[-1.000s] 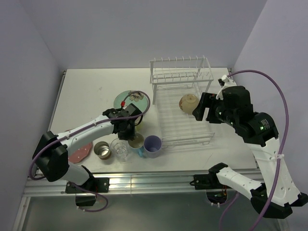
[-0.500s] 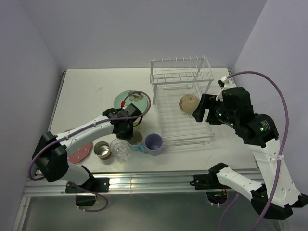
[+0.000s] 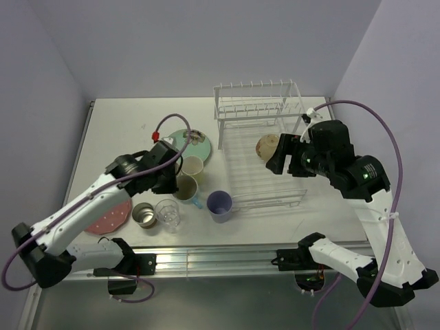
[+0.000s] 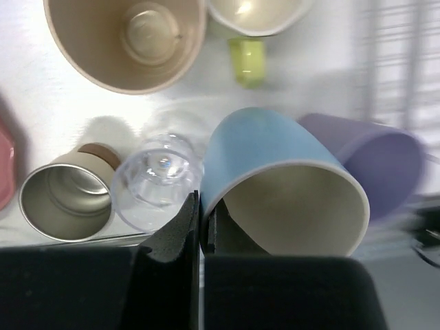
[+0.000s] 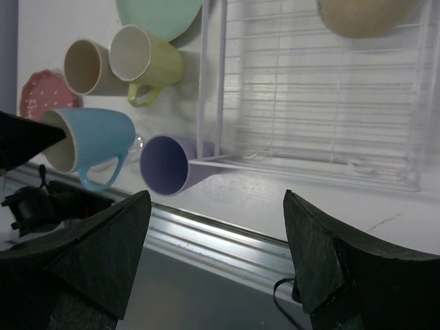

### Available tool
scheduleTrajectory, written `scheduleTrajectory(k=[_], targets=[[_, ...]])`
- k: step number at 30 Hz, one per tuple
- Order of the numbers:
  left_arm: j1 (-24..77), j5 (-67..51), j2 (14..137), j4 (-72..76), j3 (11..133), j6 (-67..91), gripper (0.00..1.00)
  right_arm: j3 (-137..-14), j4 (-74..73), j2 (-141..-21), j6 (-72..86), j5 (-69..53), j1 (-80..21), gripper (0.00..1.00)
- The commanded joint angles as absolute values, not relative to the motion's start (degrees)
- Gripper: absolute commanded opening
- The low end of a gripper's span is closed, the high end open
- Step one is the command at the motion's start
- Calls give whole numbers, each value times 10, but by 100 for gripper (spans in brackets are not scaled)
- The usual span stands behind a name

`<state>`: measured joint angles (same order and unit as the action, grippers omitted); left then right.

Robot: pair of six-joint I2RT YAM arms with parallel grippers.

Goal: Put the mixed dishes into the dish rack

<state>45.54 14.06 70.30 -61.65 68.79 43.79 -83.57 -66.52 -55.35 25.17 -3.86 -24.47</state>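
Left fingers (image 4: 201, 201) are clamped on the rim of the blue cup (image 4: 275, 179), one pad inside and one outside. Cup is tilted, mouth toward my wrist, handle hanging down in the right wrist view. It looks clear of the table (image 3: 117, 130).

Below it on the table:
- tan cup (image 4: 127, 38)
- yellow cup (image 4: 247, 55)
- clear glass (image 4: 159, 175)
- steel cup (image 4: 65, 199)
- lavender cup (image 4: 378, 165), just beside the blue one

Pink dotted plate (image 3: 110, 216) is at near left. Mint-green plate (image 3: 177, 142) is behind the cups, partly hidden by my left arm. All of these are left of the dish rack (image 3: 256, 103).

Right fingers (image 5: 216, 199) are spread wide with nothing between them, hovering over the rack's right side. Bowl (image 3: 268, 146) lies in the rack's lower basket, just in front of the raised prong tier, close to my right fingers.
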Motion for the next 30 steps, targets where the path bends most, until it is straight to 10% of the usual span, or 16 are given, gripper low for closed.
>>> scheduleTrajectory(k=[1, 11, 20, 30], targets=[[457, 85, 621, -567, 753, 437, 0, -841, -639, -571, 273, -108, -240, 85], [457, -32, 445, -311, 702, 374, 0, -742, -411, -556, 584, -510, -239, 79], [457, -79, 428, -143, 671, 370, 0, -641, -96, -491, 879, -548, -265, 78], [456, -112, 468, -65, 697, 374, 0, -637, -79, -494, 885, -488, -342, 73]])
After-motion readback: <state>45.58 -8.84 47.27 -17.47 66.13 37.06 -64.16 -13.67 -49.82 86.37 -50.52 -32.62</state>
